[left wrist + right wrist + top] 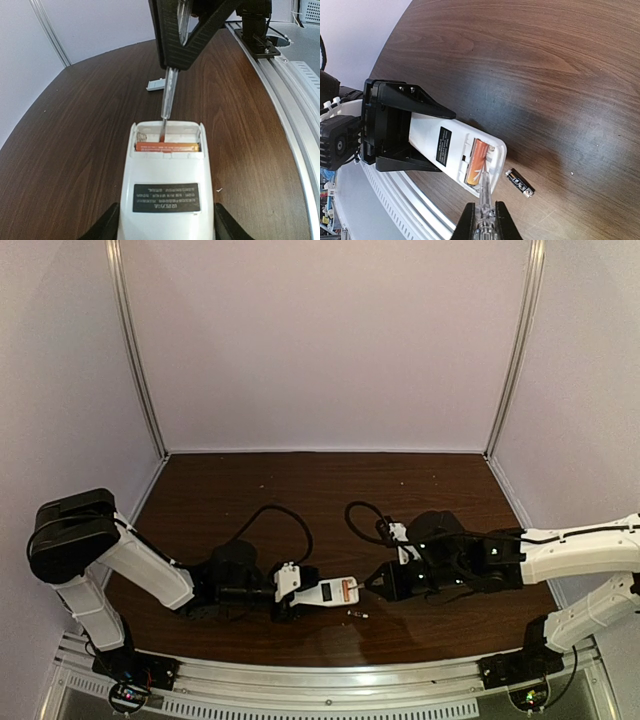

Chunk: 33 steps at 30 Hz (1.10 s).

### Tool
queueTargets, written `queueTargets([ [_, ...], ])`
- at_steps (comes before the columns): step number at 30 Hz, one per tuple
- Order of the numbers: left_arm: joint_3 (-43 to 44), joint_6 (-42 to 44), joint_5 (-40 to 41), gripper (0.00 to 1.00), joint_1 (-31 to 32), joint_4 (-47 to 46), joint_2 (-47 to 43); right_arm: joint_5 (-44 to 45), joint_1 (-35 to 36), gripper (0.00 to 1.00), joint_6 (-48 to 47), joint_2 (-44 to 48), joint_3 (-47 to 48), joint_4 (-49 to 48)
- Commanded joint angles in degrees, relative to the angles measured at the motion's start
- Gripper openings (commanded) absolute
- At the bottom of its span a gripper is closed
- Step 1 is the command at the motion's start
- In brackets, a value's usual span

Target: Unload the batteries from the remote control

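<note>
**Screwdriver tip set square to the seated battery**

The orange battery (167, 147) lies crosswise in the open bay at the free end of the remote control (167, 175). The left gripper (166, 221) clamps the remote's other end. The right gripper (484, 222), closed on the screwdriver (168, 97), aims it along the remote, with the tip at the battery's outer side. A dark battery (520, 182) lies on the table (520, 60) nearby.

Screwdriver (169, 95) (tool) inside remote control (167, 170) bay

White tube links, black joint housings noted on left arm (150, 570) and right arm (585, 552). Black cable (275, 507) looped behind each gripper. Black triangular fingers (420, 102) fitted on left gripper (447, 143) and right gripper (485, 220); two small screws (407, 89) seen at the left one's root.
</note>
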<state>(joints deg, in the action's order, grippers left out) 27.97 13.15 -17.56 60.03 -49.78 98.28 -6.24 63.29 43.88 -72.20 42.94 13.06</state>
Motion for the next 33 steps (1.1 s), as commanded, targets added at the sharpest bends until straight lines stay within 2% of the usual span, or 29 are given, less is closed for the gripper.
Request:
queueTargets([
  [1, 0.07, 0.12, -2.26, 0.00, 0.00, -5.00, -1.56, -2.56, -0.97, 0.00, -1.25, 1.34, -3.25, -5.28],
  [10, 0.14, 0.19, -3.47, 0.00, -0.01, -4.83, -1.43, -4.61, -1.63, 0.00, -7.29, -0.19, -5.20, -8.04],
  [24, 1.03, 0.61, -5.99, 0.00, -0.05, -3.23, -0.75, -1.49, -1.81, 0.00, -18.52, 1.34, -7.29, -10.77],
  [33, 1.45, 0.21, -1.89, 0.00, -0.01, -3.43, -0.26, -0.15, -4.86, 0.00, 0.42, -3.03, -4.98, -6.97],
])
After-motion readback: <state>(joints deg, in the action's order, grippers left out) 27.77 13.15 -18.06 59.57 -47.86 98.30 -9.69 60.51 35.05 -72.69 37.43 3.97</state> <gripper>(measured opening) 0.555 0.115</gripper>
